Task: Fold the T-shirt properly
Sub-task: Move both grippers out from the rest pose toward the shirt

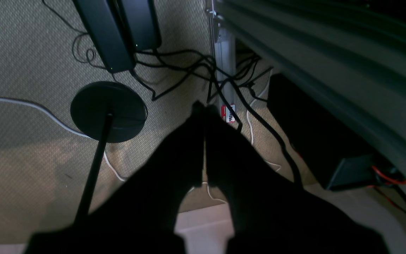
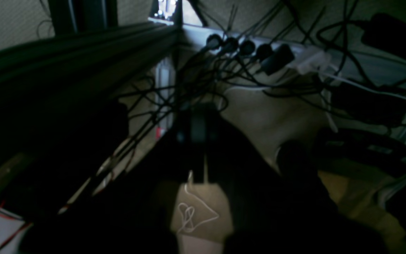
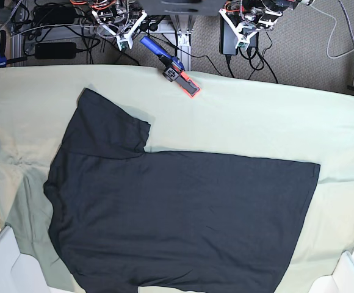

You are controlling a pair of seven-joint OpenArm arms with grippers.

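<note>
Hands first: the left hand and the right hand both hang off the back edge of the bench, fingers pressed together and pinching nothing, each wrist view filled with carpet and tangled black cables rather than cloth. In the base view we find them parked along the top of the frame, the left hand at upper right and the right hand at upper left, well apart from the garment. Just below them a blue-and-orange clamp grips the far edge of the pale green cloth covering the bench. Lower in the frame the T-shirt lies spread flat, plain black side up, its hem toward the right, collar end toward the left, one sleeve laid out flat near the upper left; its lower edge runs out of the frame.

We judge the folding not yet begun. To do the opening step well, we would bring each hand down spread, take a single layer at matching points on the shirt's far edge, and lift evenly so the fold lands straight without dragging the green cloth.
</note>
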